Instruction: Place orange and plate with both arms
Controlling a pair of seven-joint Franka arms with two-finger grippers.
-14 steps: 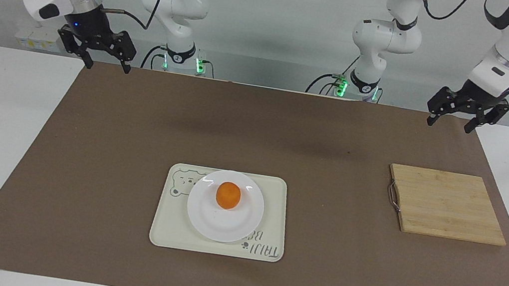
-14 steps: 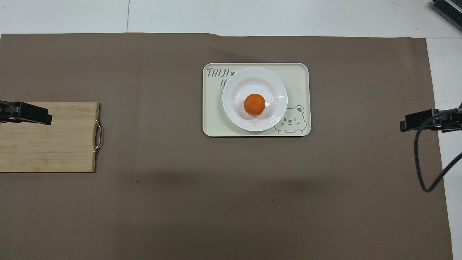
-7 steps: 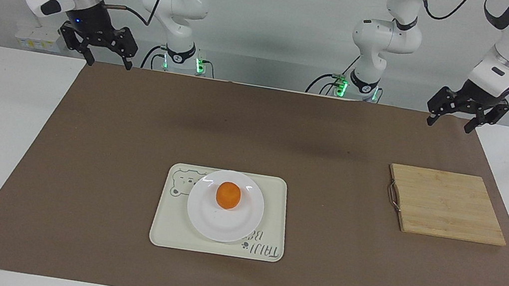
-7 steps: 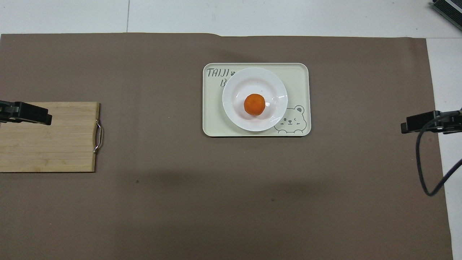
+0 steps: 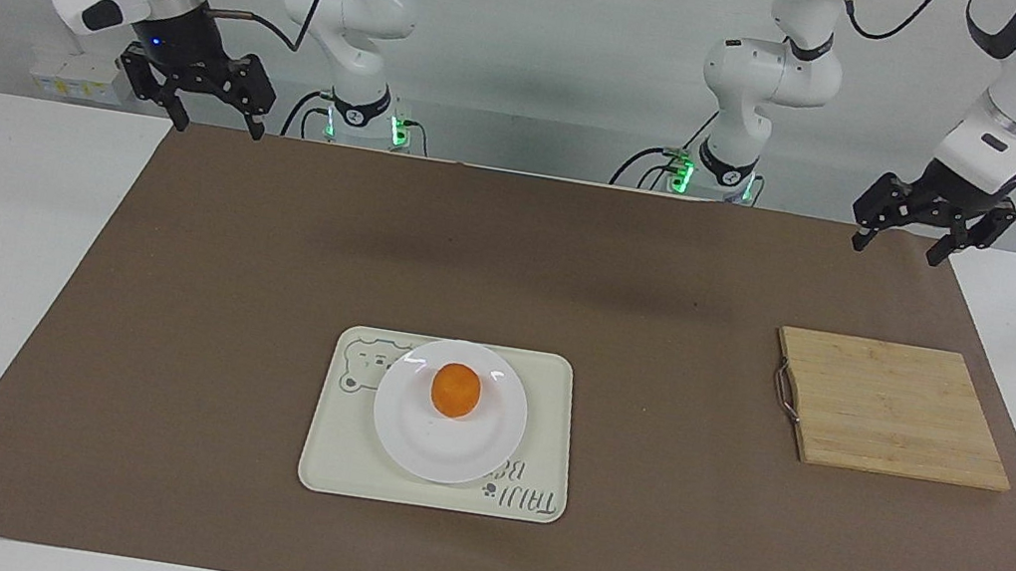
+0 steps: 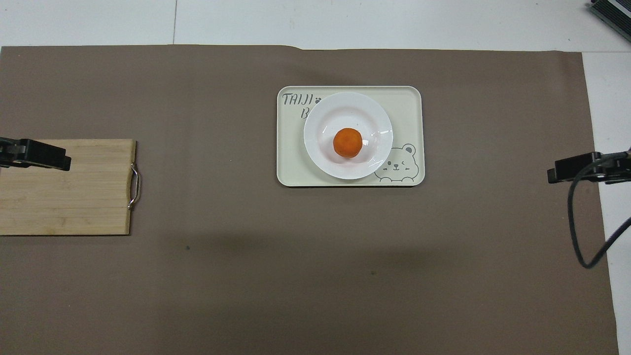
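The orange [image 5: 456, 391] sits in the middle of the white plate [image 5: 443, 447]; it also shows in the overhead view [image 6: 347, 142], as does the plate [image 6: 348, 106]. The plate rests on a cream tray [image 5: 551, 403] with a bear drawing near the back edge of the mat, between the arms. My left gripper [image 5: 896, 250] hangs open and empty in the air at the left arm's end of the table. My right gripper [image 5: 217, 127] hangs open and empty at the right arm's end. Both are well apart from the plate.
A bamboo cutting board [image 5: 892, 409] with a metal handle lies on the brown mat [image 5: 209, 332] toward the left arm's end. In the overhead view the left gripper [image 6: 49, 157] shows over the board [image 6: 74, 197]. The right gripper [image 6: 567, 170] shows over the mat's edge.
My right gripper has risen slightly and drawn back a little toward the right arm's end. The left gripper, orange, plate and tray have not moved.
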